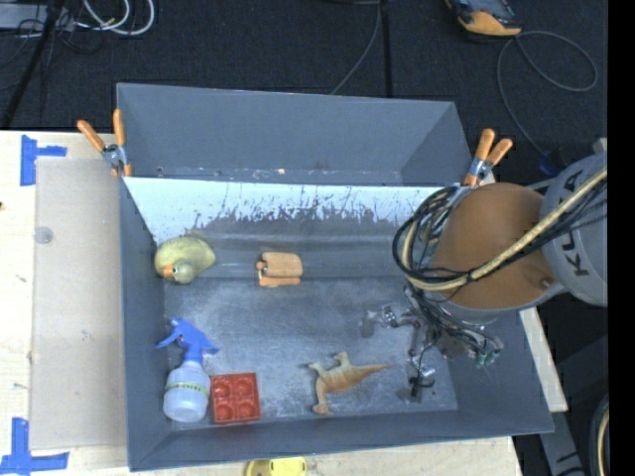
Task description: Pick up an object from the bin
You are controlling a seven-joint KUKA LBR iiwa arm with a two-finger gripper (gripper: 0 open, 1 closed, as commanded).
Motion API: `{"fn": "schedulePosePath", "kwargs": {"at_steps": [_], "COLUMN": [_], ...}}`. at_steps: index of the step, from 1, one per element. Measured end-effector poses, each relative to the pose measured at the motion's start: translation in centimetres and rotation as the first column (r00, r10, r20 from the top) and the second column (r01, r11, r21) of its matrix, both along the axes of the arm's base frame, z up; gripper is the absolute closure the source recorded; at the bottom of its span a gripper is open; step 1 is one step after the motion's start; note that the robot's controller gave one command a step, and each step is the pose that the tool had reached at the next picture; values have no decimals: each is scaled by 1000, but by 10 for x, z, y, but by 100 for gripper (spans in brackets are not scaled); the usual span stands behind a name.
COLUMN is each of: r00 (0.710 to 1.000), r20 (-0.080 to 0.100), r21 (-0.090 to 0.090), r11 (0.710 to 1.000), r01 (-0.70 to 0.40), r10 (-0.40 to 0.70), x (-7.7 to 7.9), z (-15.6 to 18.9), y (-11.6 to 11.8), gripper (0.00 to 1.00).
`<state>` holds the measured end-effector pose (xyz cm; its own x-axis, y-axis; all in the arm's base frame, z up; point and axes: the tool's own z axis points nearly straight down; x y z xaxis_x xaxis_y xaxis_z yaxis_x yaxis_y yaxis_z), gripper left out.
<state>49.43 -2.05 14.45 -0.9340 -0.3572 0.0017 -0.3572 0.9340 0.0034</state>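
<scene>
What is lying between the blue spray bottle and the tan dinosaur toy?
Camera view: a red studded block, right beside the spray bottle; then bare floor up to the dinosaur.

Tan toy dinosaur (338,376) lies at the bin's (288,137) front.

— Where's the open room?
— Mid-floor of the bin (298,147) is bare, between the tan block (280,269) and the toy dinosaur (340,378).
— What's in the way?
— The dinosaur, just beside my gripper (420,381). The spray bottle (186,375) and red brick (235,398) crowd the front-left corner, and a yellow duck (184,259) sits near the left wall.
</scene>
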Motion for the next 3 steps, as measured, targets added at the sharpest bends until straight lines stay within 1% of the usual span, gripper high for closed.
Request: {"fn": "schedulePosePath", "kwargs": {"at_steps": [1,2,3], "r00": [961,946,946], "r20": [1,7,7], "r21": [-1,1,0], "r11": [961,946,946], "r01": [-276,-324,-325], "r10": [276,324,325], "x": [-6,3,3], "z": [-49,-73,-73], "y": [33,63,63], "gripper": [0,100,100]}}
